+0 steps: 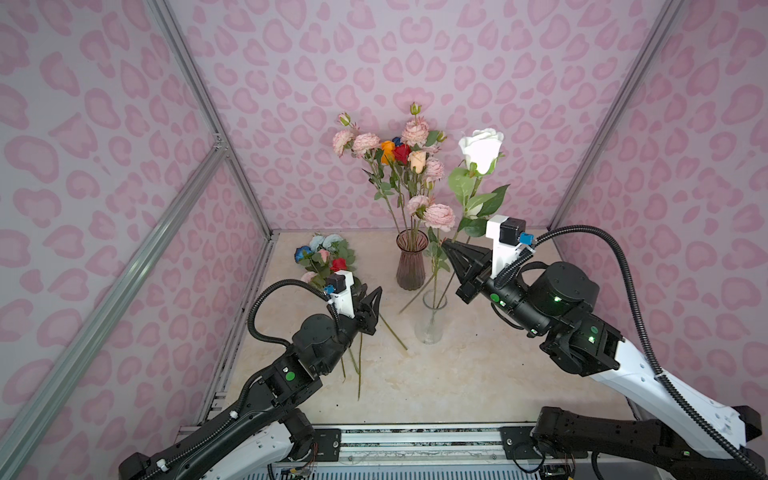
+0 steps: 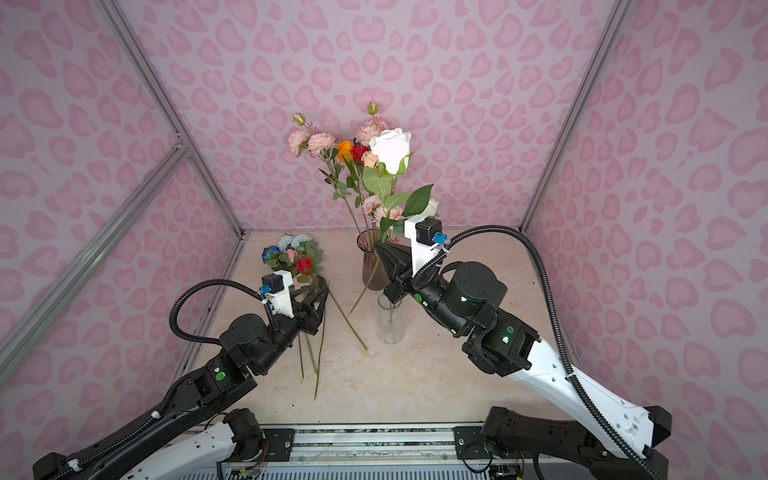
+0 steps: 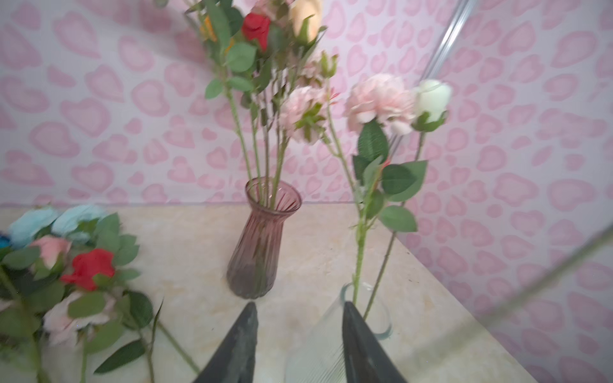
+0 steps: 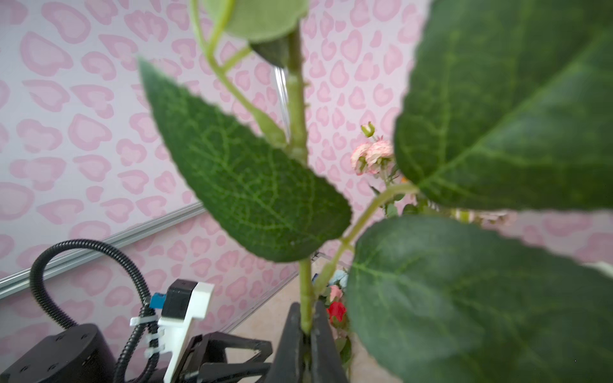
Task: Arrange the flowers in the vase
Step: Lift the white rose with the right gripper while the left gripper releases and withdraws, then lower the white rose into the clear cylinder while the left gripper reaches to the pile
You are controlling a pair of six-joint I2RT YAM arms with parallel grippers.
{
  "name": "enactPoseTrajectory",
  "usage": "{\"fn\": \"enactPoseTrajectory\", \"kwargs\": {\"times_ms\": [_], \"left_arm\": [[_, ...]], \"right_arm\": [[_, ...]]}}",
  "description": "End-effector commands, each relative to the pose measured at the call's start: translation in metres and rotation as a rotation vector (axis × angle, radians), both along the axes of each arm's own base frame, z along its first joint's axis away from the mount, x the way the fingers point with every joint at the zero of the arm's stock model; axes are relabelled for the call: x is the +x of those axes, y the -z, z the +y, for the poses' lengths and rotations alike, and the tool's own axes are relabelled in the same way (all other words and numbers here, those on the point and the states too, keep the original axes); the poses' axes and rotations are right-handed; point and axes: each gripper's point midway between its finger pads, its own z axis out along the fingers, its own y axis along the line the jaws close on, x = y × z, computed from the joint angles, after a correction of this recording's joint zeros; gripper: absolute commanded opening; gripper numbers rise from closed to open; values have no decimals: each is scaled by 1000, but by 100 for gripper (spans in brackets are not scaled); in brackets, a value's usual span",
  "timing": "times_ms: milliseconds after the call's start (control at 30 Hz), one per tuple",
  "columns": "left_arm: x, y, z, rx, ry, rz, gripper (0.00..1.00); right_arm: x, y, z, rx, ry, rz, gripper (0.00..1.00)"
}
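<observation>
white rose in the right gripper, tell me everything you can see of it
The white rose looks artificial: a large, half-closed white head, a long green stem with small nubs, and broad toothed dark green leaves. It stands tilted, head up, above the right gripper, which is shut on the stem below the leaves. The lower stem end slants free, outside both the dark vase and the clear vase.

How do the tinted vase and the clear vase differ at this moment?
The tinted vase is smoky purple-brown; the clear vase is colourless. The tinted vase holds a full bunch of flowers, the clear vase only two stems. The tinted vase stands farther back, the clear vase nearer the arms. Both are ribbed glass, upright on the table.
</observation>
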Motion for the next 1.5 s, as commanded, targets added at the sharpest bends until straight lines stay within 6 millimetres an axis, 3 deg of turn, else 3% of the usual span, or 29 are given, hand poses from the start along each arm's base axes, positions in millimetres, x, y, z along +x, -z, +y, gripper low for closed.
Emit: {"fn": "enactPoseTrajectory", "kwargs": {"times_ms": [0,233,700,800,1033,1300,1467], "left_arm": [[4,20,30,-46,-163,70,44],[-3,37,43,-44,-186,99,44],[3,49,33,-8,-176,133,44],[5,57,32,4,-182,148,44],[8,64,29,24,-187,164,44],[14,75,28,50,-210,185,44],[30,105,35,95,-277,291,50]], "right_arm": [[17,4,-22,-88,118,-21,0],[46,12,-44,-99,171,17,0],[72,101,-34,-88,153,191,1],[73,126,-30,-66,137,236,12],[70,161,-31,-54,136,299,18],[57,153,-41,-30,137,286,19],[40,143,-51,-11,133,264,22]]}}
